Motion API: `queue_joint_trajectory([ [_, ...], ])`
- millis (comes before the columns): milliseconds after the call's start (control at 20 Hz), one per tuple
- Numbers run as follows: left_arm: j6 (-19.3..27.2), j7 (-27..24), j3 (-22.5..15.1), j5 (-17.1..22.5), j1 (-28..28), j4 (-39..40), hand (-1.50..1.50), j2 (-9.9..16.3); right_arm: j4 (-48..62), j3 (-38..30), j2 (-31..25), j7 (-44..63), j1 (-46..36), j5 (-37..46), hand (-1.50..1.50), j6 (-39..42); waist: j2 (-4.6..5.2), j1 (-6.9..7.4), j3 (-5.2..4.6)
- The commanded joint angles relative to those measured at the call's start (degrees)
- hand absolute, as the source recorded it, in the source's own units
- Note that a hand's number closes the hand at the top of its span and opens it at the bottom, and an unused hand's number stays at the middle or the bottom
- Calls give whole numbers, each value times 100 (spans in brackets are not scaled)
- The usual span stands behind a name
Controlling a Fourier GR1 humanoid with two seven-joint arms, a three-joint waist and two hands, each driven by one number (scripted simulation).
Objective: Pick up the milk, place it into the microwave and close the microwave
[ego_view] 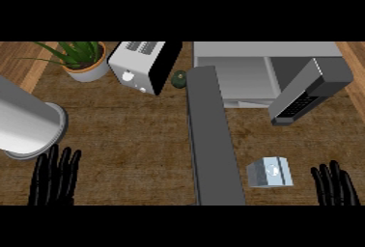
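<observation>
Brown counter (128,125) held the milk (270,172) untouched near the open right hand (333,185), the left hand (54,174) open too, so grasping remained first, before the open microwave (249,72).

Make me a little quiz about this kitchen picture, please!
1. True or false: the milk carton is already inside the microwave.
2. Which hand is nearer the milk carton: A) left hand or B) right hand?
3. Fill in: the microwave door is ____.

Key: 1. False, it sits on the counter in front of the microwave. 2. B. 3. Open.
</observation>
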Motion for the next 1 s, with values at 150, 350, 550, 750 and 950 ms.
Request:
queue_joint_trajectory([
  [150,-292,-684,-179,-27,640,55,-150,115,968,-182,-34,-532,-253,-283,-150,-42,5,26,0],
  [350,-87,-471,-321,-79,881,-310,-150,60,1966,-326,69,-1241,-436,-299,-150,-563,4,37,5],
  [550,-243,-863,-274,-59,967,-100,-150,147,2320,-146,69,-803,-1116,-222,-150,-1418,12,54,0],
  [750,-195,-904,-416,-154,954,-21,-150,126,3288,-1118,5,-1876,-1007,-708,-150,-700,10,22,2],
  [950,-207,-1099,-350,-133,878,211,-150,125,4381,-1407,-79,-2522,-1450,-832,-150,-571,13,28,3],
])
